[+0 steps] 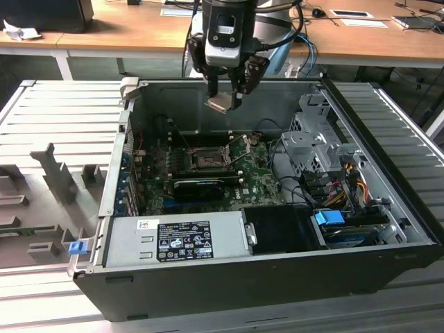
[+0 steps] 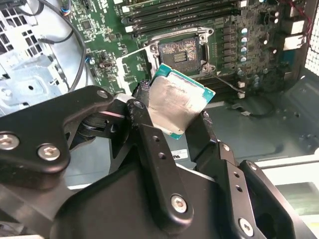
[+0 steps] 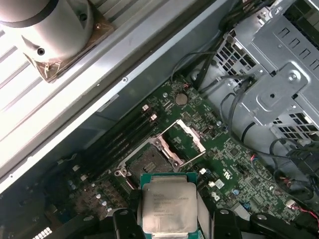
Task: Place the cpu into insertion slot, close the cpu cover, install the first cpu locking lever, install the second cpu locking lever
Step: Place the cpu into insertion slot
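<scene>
My gripper point(image 1: 223, 97) hangs above the open computer case, shut on the cpu point(image 1: 219, 104), a thin square chip with a silvery face and green edge. Both wrist views show the cpu point(image 2: 177, 102) point(image 3: 167, 204) pinched at two opposite edges between the black fingers point(image 2: 142, 99), tilted and well above the board. The insertion slot point(image 1: 207, 158) point(image 2: 180, 51) point(image 3: 147, 162) lies bare on the green motherboard below. The cpu cover point(image 3: 185, 142) point(image 2: 135, 67) is swung open, standing up beside the slot on the exterior view's right point(image 1: 241, 147).
A power supply point(image 1: 180, 239) fills the case's near side, with a dark card point(image 1: 198, 187) just behind it. A metal drive cage point(image 1: 316, 149) and bundled cables point(image 1: 347, 180) crowd the exterior view's right. Memory slots point(image 3: 117, 142) run beside the socket. The case's back wall point(image 1: 180, 104) rises behind the gripper.
</scene>
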